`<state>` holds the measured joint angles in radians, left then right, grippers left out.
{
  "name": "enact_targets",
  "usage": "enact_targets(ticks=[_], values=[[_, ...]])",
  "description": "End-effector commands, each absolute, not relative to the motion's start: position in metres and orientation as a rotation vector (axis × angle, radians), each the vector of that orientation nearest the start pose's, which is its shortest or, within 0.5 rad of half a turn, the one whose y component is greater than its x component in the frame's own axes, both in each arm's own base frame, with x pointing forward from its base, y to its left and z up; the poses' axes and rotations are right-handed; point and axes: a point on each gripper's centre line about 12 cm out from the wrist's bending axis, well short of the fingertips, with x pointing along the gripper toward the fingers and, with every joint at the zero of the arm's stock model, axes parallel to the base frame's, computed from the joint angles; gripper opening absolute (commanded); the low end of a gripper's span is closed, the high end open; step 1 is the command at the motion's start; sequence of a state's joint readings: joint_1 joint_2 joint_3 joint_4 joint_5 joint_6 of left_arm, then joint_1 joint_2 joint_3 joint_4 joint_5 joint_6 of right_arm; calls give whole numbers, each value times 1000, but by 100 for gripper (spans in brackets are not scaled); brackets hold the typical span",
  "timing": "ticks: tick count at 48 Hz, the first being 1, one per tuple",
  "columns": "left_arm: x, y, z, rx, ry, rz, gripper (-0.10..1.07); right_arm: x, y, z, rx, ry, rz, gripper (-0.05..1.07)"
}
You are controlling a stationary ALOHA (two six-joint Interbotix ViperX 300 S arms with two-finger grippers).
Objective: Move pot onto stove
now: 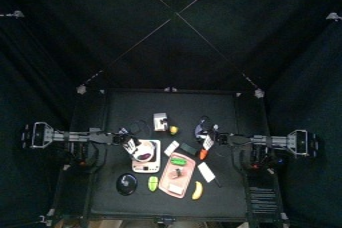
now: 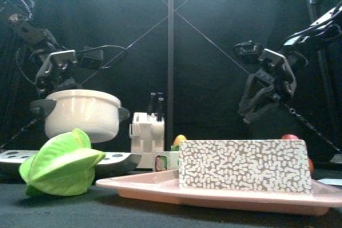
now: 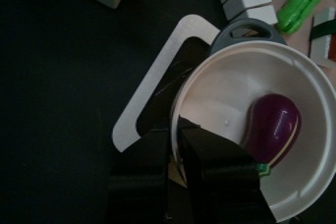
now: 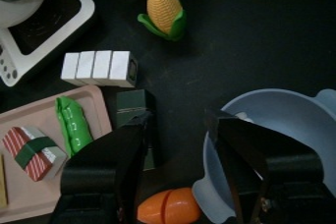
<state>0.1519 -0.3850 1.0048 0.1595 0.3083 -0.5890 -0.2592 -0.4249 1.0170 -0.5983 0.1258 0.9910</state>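
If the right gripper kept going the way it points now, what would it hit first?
Judging by its wrist view, the right gripper points down at bare table between the grey-blue bowl and the pink tray. Probably the tabletop first, though the bowl's rim sits close beside one jaw; depth is unclear.

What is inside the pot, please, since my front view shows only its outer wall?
Observer: A purple toy eggplant lies inside the pot.
Operator: Is the stove beneath it?
Observer: Yes. The left wrist view shows the white stove under the pot, jutting out past one side.
Operator: Is the right gripper holding anything?
Observer: No. The right gripper is open and empty, next to a blue-grey bowl.
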Motion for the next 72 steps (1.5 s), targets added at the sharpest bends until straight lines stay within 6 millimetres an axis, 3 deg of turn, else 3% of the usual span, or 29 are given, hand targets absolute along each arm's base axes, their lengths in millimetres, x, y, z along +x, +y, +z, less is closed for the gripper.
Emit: enact_targets(ticks=[1,44,72], values=[[262,46,169,-440,854,382,49,264,-78,192,442,593,-443,83],[275,42,157,-417,916,371,51,265,-78,192,442,593,-442,83],[279,45,162,-362,919,368,76,264,-76,191,441,599,-438,83]])
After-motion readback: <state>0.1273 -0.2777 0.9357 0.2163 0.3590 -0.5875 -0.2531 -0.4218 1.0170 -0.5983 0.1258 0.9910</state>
